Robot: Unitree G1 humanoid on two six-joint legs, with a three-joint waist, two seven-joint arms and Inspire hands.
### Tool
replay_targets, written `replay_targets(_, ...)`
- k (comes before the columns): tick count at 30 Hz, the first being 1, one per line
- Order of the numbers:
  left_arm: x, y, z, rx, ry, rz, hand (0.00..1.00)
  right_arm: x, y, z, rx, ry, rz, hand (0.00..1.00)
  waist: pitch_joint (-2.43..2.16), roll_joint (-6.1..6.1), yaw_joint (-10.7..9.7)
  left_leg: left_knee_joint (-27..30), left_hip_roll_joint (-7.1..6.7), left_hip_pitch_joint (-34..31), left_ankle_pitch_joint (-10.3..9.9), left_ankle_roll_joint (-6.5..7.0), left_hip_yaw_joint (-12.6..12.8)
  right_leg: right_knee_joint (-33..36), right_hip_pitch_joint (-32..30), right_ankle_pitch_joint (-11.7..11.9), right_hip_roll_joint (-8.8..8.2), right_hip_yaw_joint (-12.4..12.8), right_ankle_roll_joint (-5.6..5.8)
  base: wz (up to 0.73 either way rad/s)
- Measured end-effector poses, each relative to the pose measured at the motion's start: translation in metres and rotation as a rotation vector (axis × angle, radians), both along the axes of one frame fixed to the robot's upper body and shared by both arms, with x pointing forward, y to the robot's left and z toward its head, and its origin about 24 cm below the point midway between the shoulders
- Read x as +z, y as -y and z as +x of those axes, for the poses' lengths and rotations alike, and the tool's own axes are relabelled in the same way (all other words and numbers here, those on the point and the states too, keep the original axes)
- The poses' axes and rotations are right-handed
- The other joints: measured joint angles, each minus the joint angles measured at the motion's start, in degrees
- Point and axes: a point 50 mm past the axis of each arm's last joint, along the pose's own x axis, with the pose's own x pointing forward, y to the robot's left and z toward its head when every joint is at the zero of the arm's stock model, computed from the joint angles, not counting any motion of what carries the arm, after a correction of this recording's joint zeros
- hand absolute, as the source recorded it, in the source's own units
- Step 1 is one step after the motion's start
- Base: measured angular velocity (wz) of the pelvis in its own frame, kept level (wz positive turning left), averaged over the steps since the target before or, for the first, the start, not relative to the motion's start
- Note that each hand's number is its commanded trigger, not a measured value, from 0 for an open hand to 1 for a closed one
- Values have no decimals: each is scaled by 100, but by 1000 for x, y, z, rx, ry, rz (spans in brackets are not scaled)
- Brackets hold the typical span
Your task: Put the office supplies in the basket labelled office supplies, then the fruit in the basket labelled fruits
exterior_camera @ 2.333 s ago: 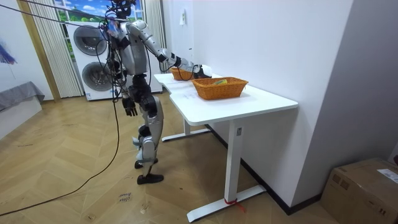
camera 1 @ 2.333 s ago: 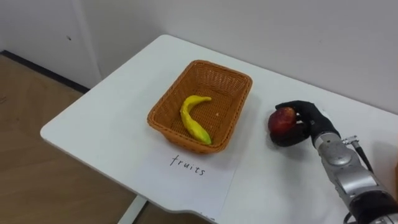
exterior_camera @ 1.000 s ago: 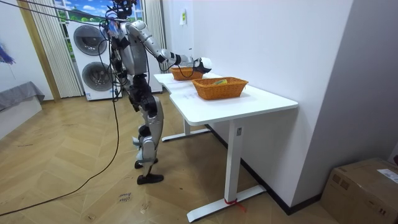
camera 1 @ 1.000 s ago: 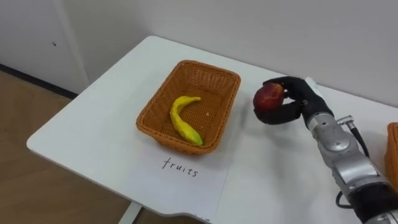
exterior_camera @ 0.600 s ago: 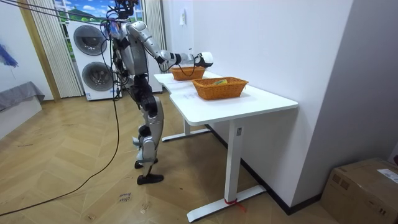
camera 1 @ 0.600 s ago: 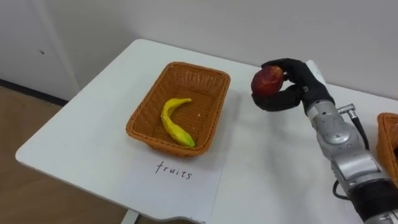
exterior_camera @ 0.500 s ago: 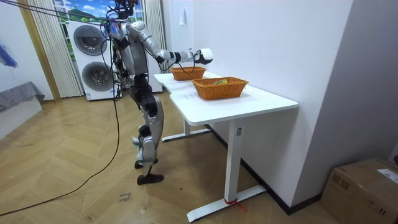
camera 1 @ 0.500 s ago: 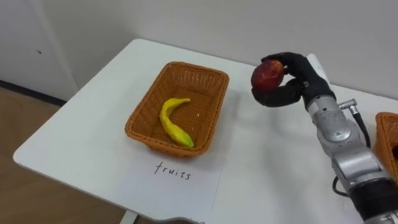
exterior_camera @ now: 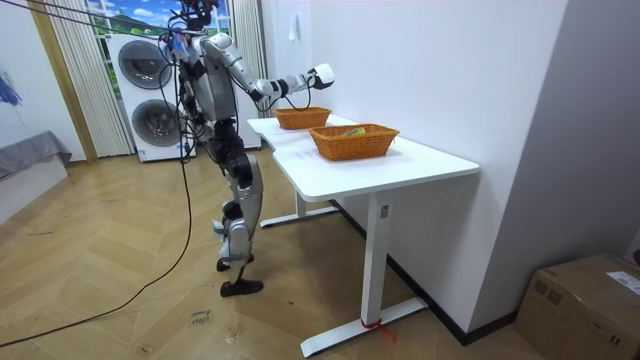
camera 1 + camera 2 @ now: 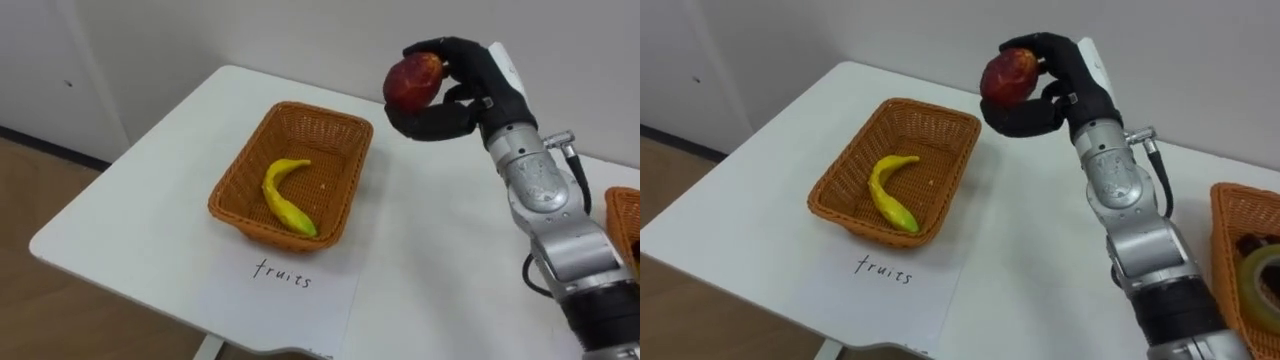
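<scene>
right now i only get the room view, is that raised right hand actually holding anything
Observer: Yes. The right hand is curled round a round red apple, held in the air above the white table.
Operator: whats in the far basket
Observer: The orange woven wicker basket holds one yellow banana, lying on its floor.
Operator: is the apple over that basket
Observer: Not clearly. In the left eye view the apple hangs to the right of the basket's far right corner, not above its opening.
</scene>
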Motion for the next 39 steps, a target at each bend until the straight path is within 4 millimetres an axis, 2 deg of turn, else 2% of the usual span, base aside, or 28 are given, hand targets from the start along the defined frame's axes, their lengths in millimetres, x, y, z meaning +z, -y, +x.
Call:
replay_targets(3,1,0,2,-5,6,2,0,-2,-4,0,10,0,-40,100,-31,-41,77,-13,3,-49,3,-2,6,8,-69,0,4,7,0,-1)
replay_targets(6,1,0,2,-7,8,2,0,-5,-9,-1,29,-8,-58,100,-30,-92,161,21,-1,-47,7,2,8,5,-56,0,-2,5,0,2)
replay_targets(10,1,0,5,-8,14,2,0,-7,-16,-2,45,-13,-50,100,54,-183,321,26,0,-31,7,2,3,-8,-32,-1,-2,4,1,1)
replay_targets(18,-1,-1,0,6,-7,1,0,-10,-22,-3,73,-23,-69,100,105,-165,460,26,-9,-99,4,2,-53,-4,-38,-1,-9,-77,2,5)
replay_targets(27,-2,-2,-4,10,-28,6,0,-15,-32,-5,138,-51,-110,100,76,-205,448,32,-13,-111,4,1,-72,-3,-33,-1,-12,-136,2,0)
replay_targets(39,-2,-3,-5,13,-42,5,0,-17,-32,-5,144,-66,-118,100,78,-201,448,36,-18,-96,4,1,-135,-11,11,-2,-15,-216,3,3)
